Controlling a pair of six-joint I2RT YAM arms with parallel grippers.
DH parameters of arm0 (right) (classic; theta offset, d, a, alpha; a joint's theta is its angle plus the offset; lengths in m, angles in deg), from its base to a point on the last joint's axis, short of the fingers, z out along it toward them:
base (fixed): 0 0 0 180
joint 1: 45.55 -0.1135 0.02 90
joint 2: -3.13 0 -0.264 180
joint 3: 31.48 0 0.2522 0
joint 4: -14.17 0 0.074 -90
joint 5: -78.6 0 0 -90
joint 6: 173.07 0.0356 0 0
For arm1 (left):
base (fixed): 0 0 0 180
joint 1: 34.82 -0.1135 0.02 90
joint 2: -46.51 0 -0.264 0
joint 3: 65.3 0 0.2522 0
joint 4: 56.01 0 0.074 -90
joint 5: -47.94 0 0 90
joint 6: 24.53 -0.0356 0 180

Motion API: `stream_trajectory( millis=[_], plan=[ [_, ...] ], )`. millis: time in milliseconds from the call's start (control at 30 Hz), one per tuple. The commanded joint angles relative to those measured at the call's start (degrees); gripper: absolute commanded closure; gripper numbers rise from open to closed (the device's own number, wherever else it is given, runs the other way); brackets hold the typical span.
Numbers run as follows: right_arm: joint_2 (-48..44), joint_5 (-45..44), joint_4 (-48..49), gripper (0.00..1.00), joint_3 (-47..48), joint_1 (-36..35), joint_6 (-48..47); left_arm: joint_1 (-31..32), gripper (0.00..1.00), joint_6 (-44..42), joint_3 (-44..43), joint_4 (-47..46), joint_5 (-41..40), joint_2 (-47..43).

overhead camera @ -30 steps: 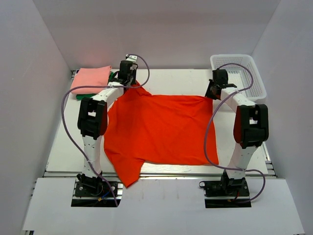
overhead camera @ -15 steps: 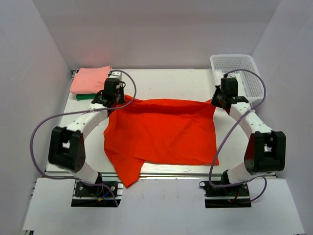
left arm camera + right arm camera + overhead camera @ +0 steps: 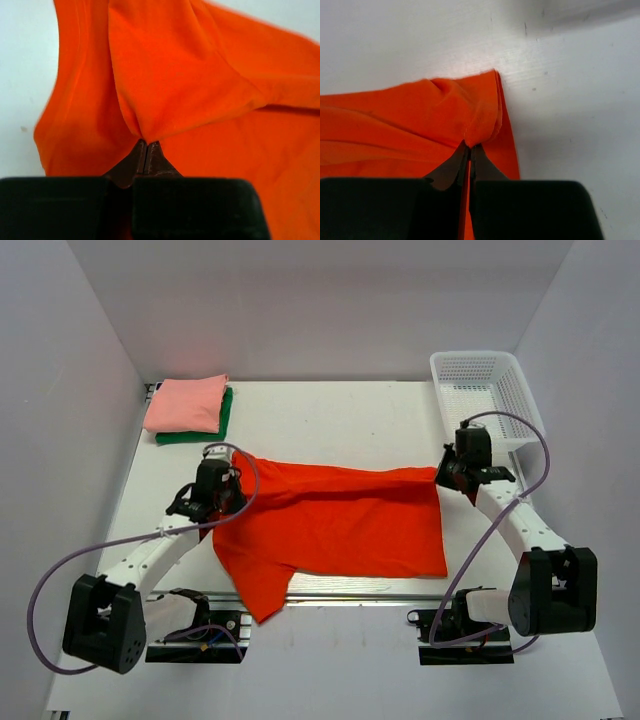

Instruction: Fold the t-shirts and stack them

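The bright orange-red t-shirt (image 3: 335, 525) lies spread on the table's middle, its far edge lifted and drawn toward the near side. My left gripper (image 3: 222, 502) is shut on the shirt's far left corner (image 3: 150, 90). My right gripper (image 3: 448, 475) is shut on the far right corner (image 3: 482, 122). The pale salmon-pink t-shirt (image 3: 186, 403) lies folded on the dark green t-shirt (image 3: 222, 420) at the far left corner of the table.
A white mesh basket (image 3: 488, 395) stands at the far right. One sleeve of the orange-red shirt (image 3: 260, 595) hangs over the table's front edge. Purple cables loop from both arms.
Both grippers have moved toward the near side with the shirt's far edge, folding it over the rest. The folded pink and green shirts have come into full view.
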Motion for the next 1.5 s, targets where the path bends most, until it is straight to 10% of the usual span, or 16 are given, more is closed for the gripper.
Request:
stream_trajectory(
  millis=[0,100,267,500,1000,1467],
  plan=[
    [-1.3,-0.6,-1.2,1.0,-3.8,0.3,1.5,0.1,1.0,3.3,4.8,2.7,2.9,-4.6],
    [-1.7,-1.9,-0.2,0.99,-7.9,0.3,3.8,0.1,0.98,4.5,8.2,2.7,8.3,-5.9],
    [-0.5,-2.0,-0.5,0.51,-10.8,0.2,4.6,0.1,0.86,5.0,9.6,5.7,12.4,-5.9],
    [-2.1,-3.2,-2.8,0.13,-7.4,0.1,4.8,0.1,0.0,7.7,3.2,14.4,6.6,-10.2],
    [10.8,13.2,7.5,0.1,0.0,-0.7,0.8,-0.9,0.0,0.9,-15.1,-4.3,6.3,17.1],
    [28.2,3.9,6.9,0.1,5.8,1.0,4.6,-7.0,0.0,0.2,-27.0,-4.6,4.6,47.1]
  ],
)
